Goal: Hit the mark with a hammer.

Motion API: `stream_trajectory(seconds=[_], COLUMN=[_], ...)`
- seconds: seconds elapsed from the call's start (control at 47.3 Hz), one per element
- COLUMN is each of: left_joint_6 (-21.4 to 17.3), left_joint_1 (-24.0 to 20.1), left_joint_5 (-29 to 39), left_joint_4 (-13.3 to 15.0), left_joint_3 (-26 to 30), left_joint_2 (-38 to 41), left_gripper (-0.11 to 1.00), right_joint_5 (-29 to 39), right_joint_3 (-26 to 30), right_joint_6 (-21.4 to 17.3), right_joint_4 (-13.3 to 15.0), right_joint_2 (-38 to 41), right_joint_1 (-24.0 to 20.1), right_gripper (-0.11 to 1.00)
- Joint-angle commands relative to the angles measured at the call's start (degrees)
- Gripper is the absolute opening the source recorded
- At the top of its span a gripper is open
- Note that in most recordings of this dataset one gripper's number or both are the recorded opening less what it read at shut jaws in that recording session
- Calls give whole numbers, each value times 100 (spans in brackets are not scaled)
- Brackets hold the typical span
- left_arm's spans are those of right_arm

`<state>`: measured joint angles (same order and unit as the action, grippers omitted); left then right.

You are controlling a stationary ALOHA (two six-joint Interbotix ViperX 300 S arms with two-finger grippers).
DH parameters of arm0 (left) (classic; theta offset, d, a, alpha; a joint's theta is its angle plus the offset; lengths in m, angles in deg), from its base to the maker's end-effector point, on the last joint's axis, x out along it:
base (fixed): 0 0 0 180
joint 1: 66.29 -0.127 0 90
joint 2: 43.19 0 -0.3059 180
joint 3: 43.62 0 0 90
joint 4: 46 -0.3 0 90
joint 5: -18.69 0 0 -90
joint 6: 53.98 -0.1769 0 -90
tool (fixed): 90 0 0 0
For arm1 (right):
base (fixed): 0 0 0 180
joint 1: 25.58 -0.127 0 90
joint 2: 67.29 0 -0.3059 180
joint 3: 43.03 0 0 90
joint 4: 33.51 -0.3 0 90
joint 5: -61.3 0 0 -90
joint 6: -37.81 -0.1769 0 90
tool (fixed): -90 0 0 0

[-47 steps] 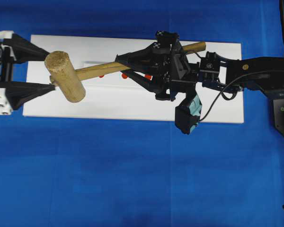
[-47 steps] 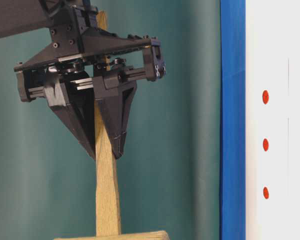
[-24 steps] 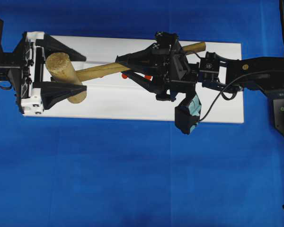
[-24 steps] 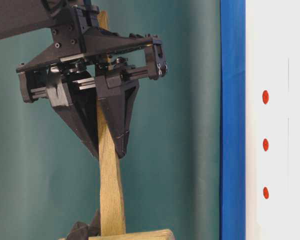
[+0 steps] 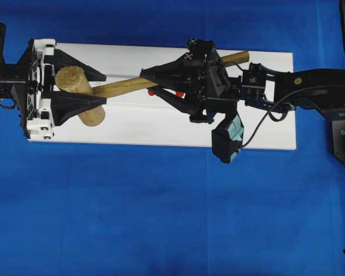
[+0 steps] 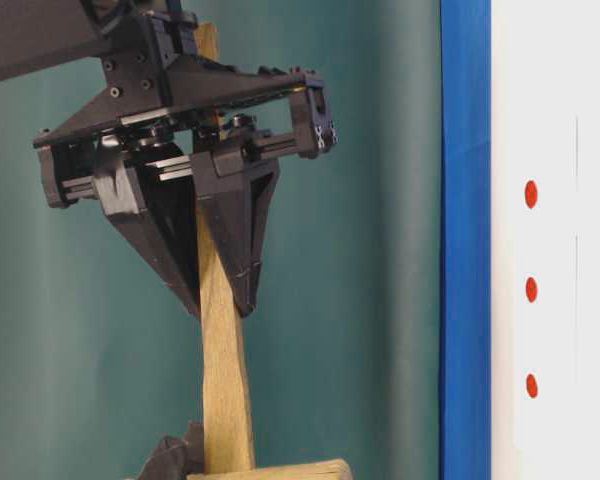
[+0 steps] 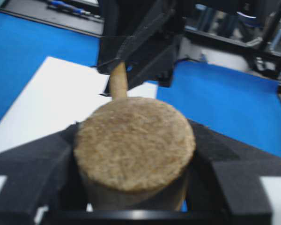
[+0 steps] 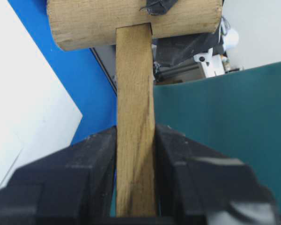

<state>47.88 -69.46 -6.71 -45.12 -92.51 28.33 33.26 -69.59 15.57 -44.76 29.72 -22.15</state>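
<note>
Two grippers on hammer [image 5: 98, 91]. L gripper [image 5: 100, 87] has advanced over white board [image 5: 161, 129] and narrowed from wide around head, fingers [image 7: 42, 159] flanking it, contact unclear; likely handover before striking red marks [image 6: 531, 290]. R gripper [image 5: 144, 82] clamps handle mid-length, hammer aloft.

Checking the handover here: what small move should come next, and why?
Probably the left pincer should finish closing on the hammer head. Its fingers flank the head on both sides, while the right pincer grips the handle, so a firm hold should come before the right lets go.
</note>
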Motion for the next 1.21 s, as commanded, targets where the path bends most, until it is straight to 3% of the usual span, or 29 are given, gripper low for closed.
stream_trajectory(seconds=[0.0, 0.233, 0.296, 0.508, 0.571, 0.635, 0.74, 0.952, 1.185], left_joint_6=[-26, -44, -62, -167, -281, -396, -668, -1301, -1907], left_joint_1=[18, 18, 18, 18, 18, 18, 18, 44, 202], left_joint_5=[-35, 0, 9, 9, 9, 9, 9, 202, 281], left_joint_4=[-9, -9, -18, -26, -26, -26, -26, -35, -26], left_joint_3=[114, 105, 97, 105, 105, 105, 105, 97, 123], left_joint_2=[-62, -88, -88, -88, -88, -97, -97, -149, -158], left_gripper=[43, 43, 43, 43, 43, 43, 43, 43, 43], right_joint_5=[18, 193, 264, 387, 510, 712, 1230, 2224, 2900], right_joint_3=[176, 229, 237, 202, 193, 202, 272, 580, 721], right_joint_6=[-44, -53, -62, -62, -70, -79, -229, -976, -1362], right_joint_4=[-9, -9, -9, -53, -79, -141, -598, -2021, -2610], right_joint_2=[-202, -202, -202, -290, -343, -396, -475, -510, -475], right_joint_1=[70, 105, 105, 105, 105, 105, 79, 141, 193], right_gripper=[10, 14, 27, 89, 98, 97, 97, 97, 96])
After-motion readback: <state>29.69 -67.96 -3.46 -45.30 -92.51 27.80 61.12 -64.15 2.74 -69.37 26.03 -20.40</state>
